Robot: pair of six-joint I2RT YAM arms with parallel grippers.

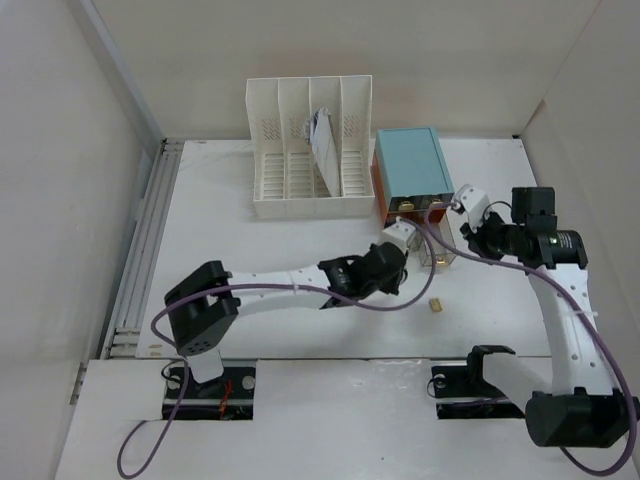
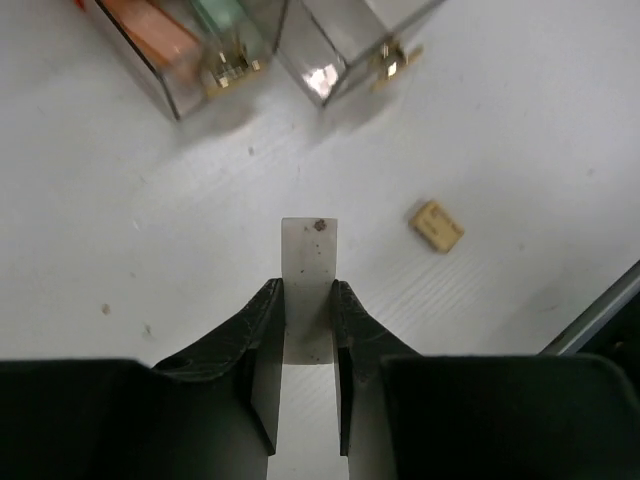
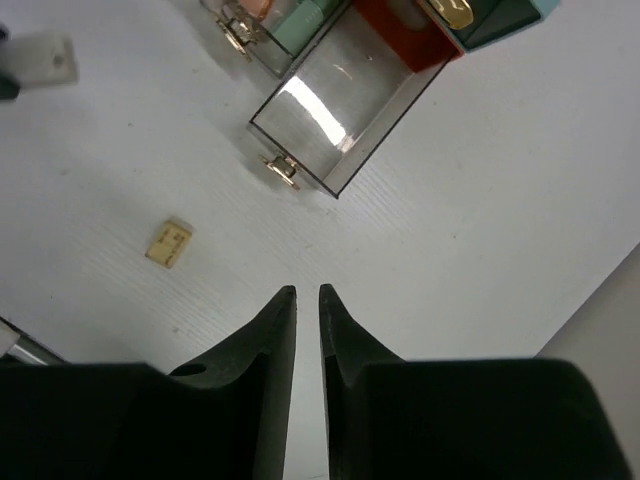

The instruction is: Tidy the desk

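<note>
The desk is a white tabletop. My left gripper is shut on a small white rectangular block, which sticks out past the fingertips above the desk. In the top view this gripper hangs just left of the open clear drawers. A small tan piece lies loose on the desk to its right. My right gripper stands slightly open with nothing between its fingers, above bare desk near an empty clear drawer. The tan piece lies to its left.
A teal drawer box stands at the back with clear drawers pulled out toward me. One drawer holds orange and green items. A white slotted file rack with papers stands to its left. A grey rail runs along the left edge.
</note>
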